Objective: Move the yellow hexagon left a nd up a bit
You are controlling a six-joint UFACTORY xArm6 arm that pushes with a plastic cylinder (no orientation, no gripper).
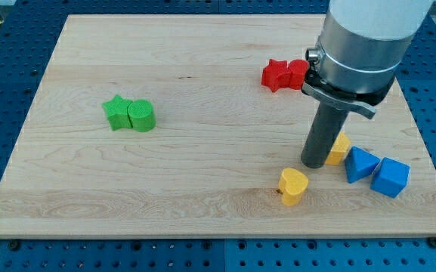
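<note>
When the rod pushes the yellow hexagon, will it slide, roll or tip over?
The yellow hexagon will probably slide, not roll: it looks low and flat-sided on the smooth wooden board. It seems a small rigid block, so likely light and stiff. My tip stands at its left edge, partly hiding it, and the blue block lies close on its right, so it may turn.

The rod's tip (313, 163) rests on the wooden board (202, 196) toward its right edge, touching the left side of the yellow hexagon (339, 149), which the rod partly hides. Just right of the hexagon sit a blue triangle (360, 164) and a blue cube (391, 177), and a yellow heart (293, 186) lies nearer the bottom edge. A red star (276, 75) and another red block (298, 72) sit near the top edge, while a green star (116, 112) and a green rounded block (142, 116) touch each other toward the left edge.
</note>
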